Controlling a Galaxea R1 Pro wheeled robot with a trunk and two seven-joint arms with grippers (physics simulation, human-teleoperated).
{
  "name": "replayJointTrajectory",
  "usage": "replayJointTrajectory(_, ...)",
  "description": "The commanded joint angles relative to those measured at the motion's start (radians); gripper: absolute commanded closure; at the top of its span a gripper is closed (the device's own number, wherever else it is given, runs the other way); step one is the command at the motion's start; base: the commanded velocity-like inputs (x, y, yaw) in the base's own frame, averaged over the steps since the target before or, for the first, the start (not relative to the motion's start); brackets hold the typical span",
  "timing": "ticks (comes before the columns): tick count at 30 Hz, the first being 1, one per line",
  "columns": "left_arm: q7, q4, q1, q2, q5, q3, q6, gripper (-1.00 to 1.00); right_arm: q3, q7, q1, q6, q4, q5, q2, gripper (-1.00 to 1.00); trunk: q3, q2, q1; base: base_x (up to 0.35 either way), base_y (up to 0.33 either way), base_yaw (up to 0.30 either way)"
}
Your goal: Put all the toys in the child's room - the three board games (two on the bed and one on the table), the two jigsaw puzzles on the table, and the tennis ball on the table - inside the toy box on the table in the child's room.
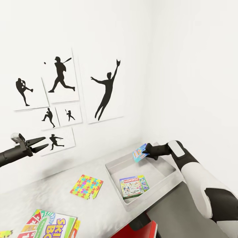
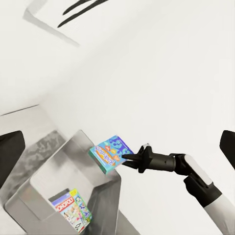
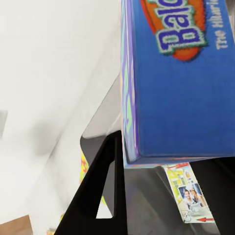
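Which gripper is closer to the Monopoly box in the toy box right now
Right. The right gripper holds the blue game over the toy box, just beyond the Monopoly box. The left gripper hovers far off, near the wall.

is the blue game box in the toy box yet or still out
Out: the blue game box hangs tilted in the right gripper above the toy box rim; only Monopoly lies inside.

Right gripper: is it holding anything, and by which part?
Yes: the right gripper pinches the blue-teal board game by one edge, above the toy box.
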Motion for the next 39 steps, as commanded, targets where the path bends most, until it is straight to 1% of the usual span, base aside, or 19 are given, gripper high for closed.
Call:
replayJointTrajectory(1,-0.003,0.006,0.003,0.0,0.0,0.002,0.011,-1.0,-0.003,-0.016,-0.003,-0.002,0.0,-0.005,0.006,1.0,-0.002,-0.002,0.001,0.0,0.0,0.0)
replayJointTrajectory(2,-0.003,0.012,0.004,-0.004,0.0,0.002,0.011,-1.0,-0.004,-0.021,-0.004,-0.008,0.001,-0.006,0.012,1.0,-0.002,-0.002,0.001,0.0,0.0,0.0)
replayJointTrajectory(3,-0.004,0.011,0.008,-0.008,0.0,0.002,0.011,-1.0,-0.003,-0.015,-0.006,-0.014,0.004,-0.006,0.011,1.0,-0.002,-0.002,0.001,0.0,0.0,0.0)
replayJointTrajectory(9,-0.004,0.009,0.01,-0.005,0.0,0.002,0.011,-1.0,-0.003,0.017,-0.006,-0.046,0.006,-0.007,0.006,1.0,-0.002,-0.002,0.001,0.0,0.0,0.0)
replayJointTrajectory(28,-0.002,0.009,0.01,-0.005,0.0,0.0,0.011,-1.0,0.0,0.013,-0.007,-0.049,0.006,-0.006,0.01,1.0,-0.002,-0.002,0.001,0.0,0.0,0.0)
replayJointTrajectory(39,-0.003,0.009,0.01,-0.005,0.0,0.0,0.011,-1.0,0.001,0.012,-0.006,-0.045,0.007,-0.006,0.011,1.0,-0.016,-0.002,0.001,0.0,0.0,0.0)
